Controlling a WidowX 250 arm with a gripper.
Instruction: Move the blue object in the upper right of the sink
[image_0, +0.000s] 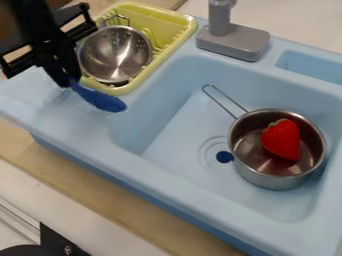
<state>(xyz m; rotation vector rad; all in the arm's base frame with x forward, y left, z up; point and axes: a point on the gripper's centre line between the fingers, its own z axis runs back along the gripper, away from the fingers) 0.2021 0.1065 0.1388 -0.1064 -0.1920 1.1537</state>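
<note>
Gripper (69, 83) appears closed on the blue object (101, 100) — grasp made. Placing it in the upper right of the sink (153, 172) remains.

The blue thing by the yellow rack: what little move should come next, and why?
Probably a small shift rightward in the picture: the gripper holds the blue object beside the yellow rack, left of the basin, and its goal is the upper right.
</note>
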